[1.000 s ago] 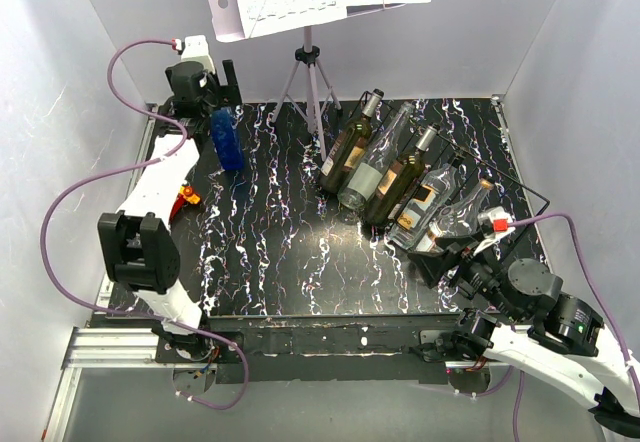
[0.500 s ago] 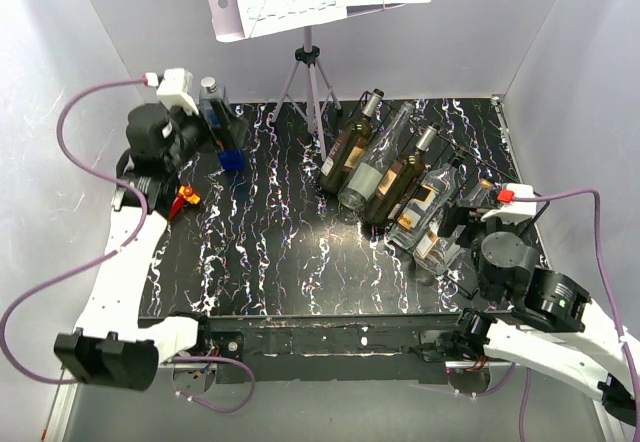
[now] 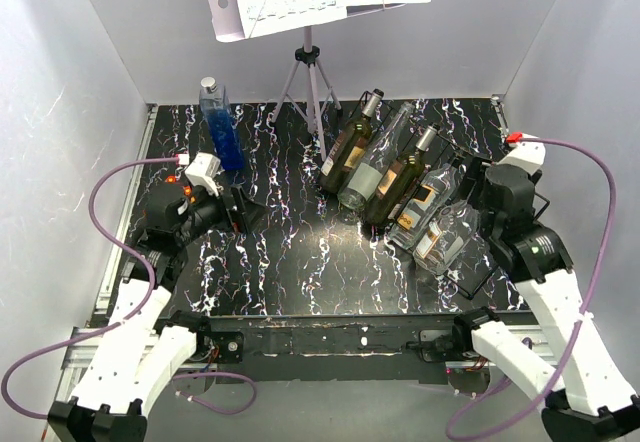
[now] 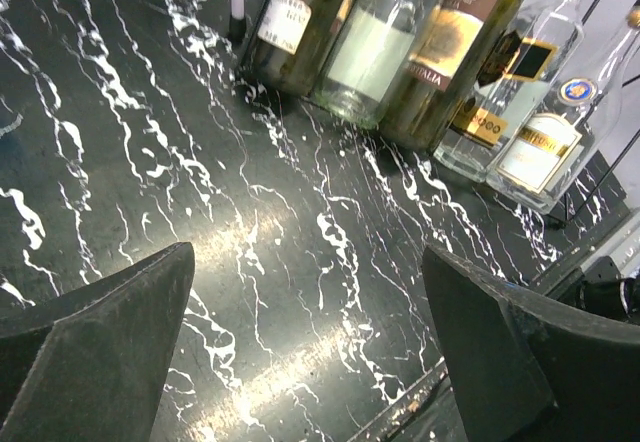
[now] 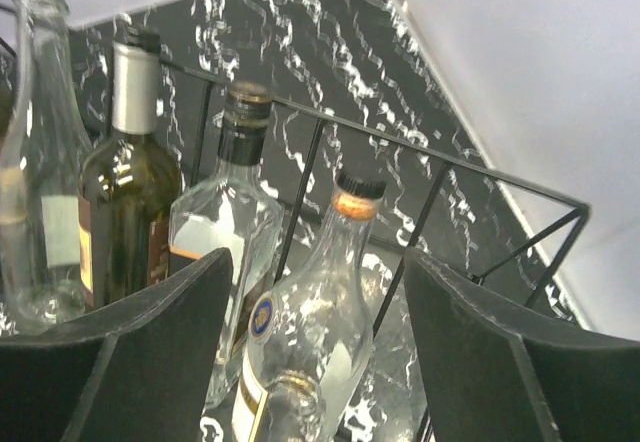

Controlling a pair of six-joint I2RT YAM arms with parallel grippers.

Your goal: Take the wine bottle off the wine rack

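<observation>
The wine rack point(image 3: 462, 150) is a black wire frame at the right of the table, and its bars point(image 5: 455, 165) cross the right wrist view. Several bottles lean in it. A clear wine bottle point(image 5: 318, 337) with a black cap and orange neck band lies at the right end point(image 3: 448, 240). My right gripper point(image 5: 318, 255) is open and straddles this bottle, with a gap on both sides. My left gripper point(image 4: 306, 252) is open over bare table at the left point(image 3: 246, 212), facing the rack with nothing between its fingers.
In the rack, left of the clear one, lean a brown bottle point(image 3: 349, 148), a tall clear one point(image 3: 376, 165), an olive one point(image 3: 404, 178) and a square clear one point(image 3: 430, 198). A blue bottle point(image 3: 219, 125) stands upright at the back left. A tripod music stand point(image 3: 309, 74) stands behind.
The left arm left the blue bottle standing at the back and pulled back to the near left. The right arm swung from the rack's front to its right end, over the last bottle.
</observation>
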